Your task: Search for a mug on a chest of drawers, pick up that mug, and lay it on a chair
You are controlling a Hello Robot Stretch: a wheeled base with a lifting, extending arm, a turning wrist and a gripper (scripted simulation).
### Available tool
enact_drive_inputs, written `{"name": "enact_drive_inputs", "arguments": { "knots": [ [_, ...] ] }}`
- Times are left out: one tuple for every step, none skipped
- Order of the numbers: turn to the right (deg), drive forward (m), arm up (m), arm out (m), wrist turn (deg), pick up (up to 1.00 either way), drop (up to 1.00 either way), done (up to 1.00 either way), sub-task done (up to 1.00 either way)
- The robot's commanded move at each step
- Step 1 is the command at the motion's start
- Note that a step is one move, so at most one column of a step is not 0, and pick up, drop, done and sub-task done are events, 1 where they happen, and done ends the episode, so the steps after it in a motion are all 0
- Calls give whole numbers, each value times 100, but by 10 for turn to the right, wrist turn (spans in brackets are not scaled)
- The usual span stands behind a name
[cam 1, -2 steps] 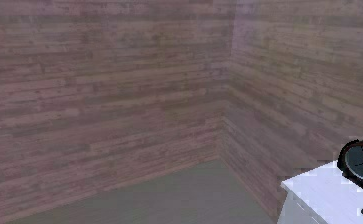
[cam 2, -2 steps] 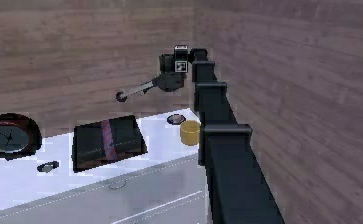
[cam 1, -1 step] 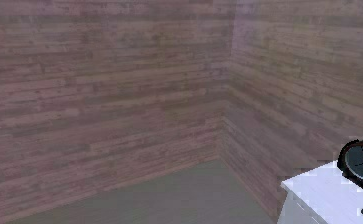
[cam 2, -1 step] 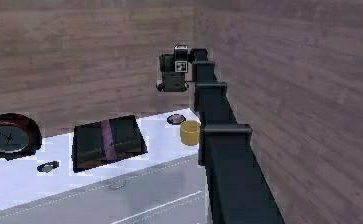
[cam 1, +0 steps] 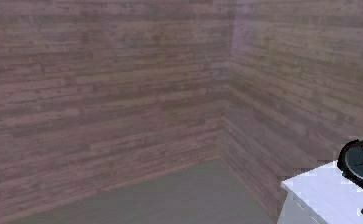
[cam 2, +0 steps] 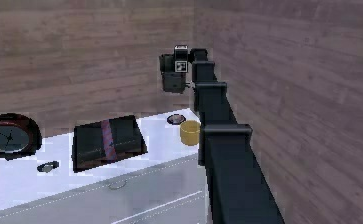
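White chest of drawers (cam 2: 159, 155): small yellow cylindrical mug (cam 2: 191, 132) stands on its top, just beside the dark square arm bar (cam 2: 224, 150). Dark two-finger gripper (cam 2: 172, 75) higher, against the wood-plank wall (cam 2: 79, 60); jaw state and load cannot be told.

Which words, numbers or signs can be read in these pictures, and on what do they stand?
No readable text.
Clock: marks on its face too small to read.
Dark flat object: no legible print.
White square on the arm: black mark, not a word.
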Motion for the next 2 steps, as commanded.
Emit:
{"name": "enact_drive_inputs", "arguments": {
  "knots": [
    [0, 0, -28, 0, 0, 0, 0, 0, 0],
    [0, 0, 0, 0, 0, 100, 0, 0, 0]
  ]
}}
